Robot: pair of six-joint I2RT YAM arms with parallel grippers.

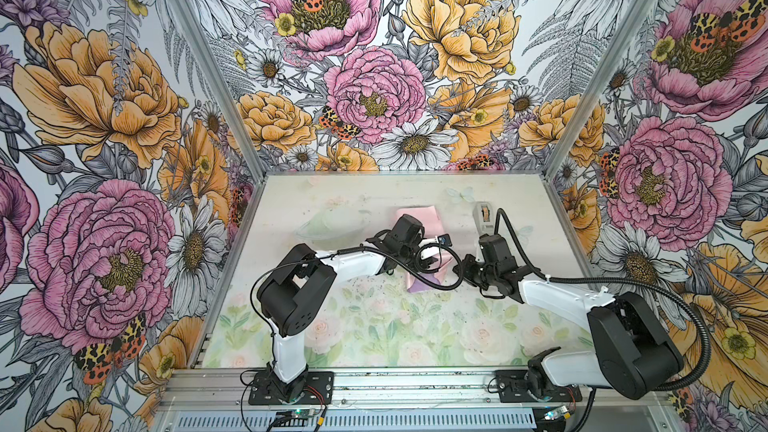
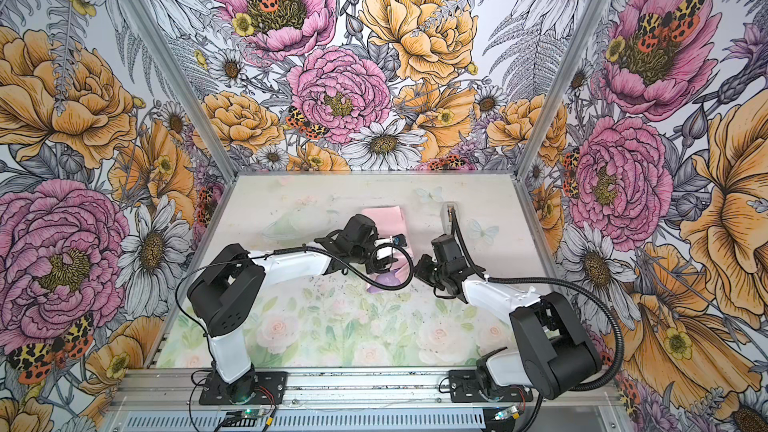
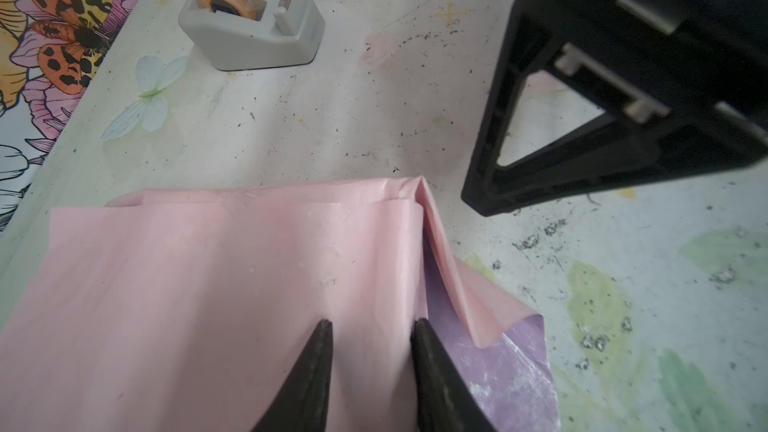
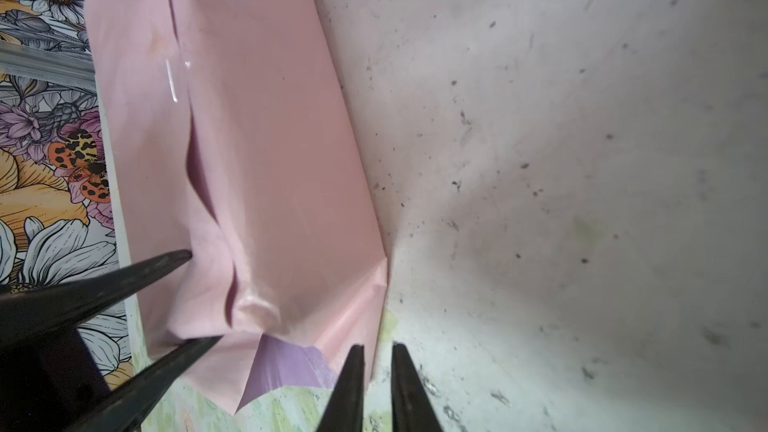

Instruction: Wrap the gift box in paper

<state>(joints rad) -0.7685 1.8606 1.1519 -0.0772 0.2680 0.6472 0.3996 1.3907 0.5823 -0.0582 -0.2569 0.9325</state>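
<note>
The paper [image 1: 415, 218] [image 2: 382, 218] lies folded over on the table's middle, pale pink face up [image 3: 208, 284] [image 4: 270, 139]. A lilac corner [image 3: 498, 367] [image 4: 286, 363] shows at its near end. The gift box is hidden, presumably under the folded paper. My left gripper [image 1: 427, 260] [image 2: 384, 261] [image 3: 372, 322] sits on the near end with its jaws part-way closed on a hump of pink paper. Its fingers [image 4: 158, 268] show in the right wrist view. My right gripper [image 1: 458, 272] [image 2: 417, 272] [image 4: 377, 347] is low at the paper's right edge, a narrow gap between its fingers and nothing in that gap.
A grey tape dispenser [image 1: 484, 218] [image 2: 449, 214] [image 3: 249, 22] with an orange roll stands behind the right arm, near the back right. The table [image 1: 374, 326] has a faded floral print with dark specks. Floral walls close in the back and both sides.
</note>
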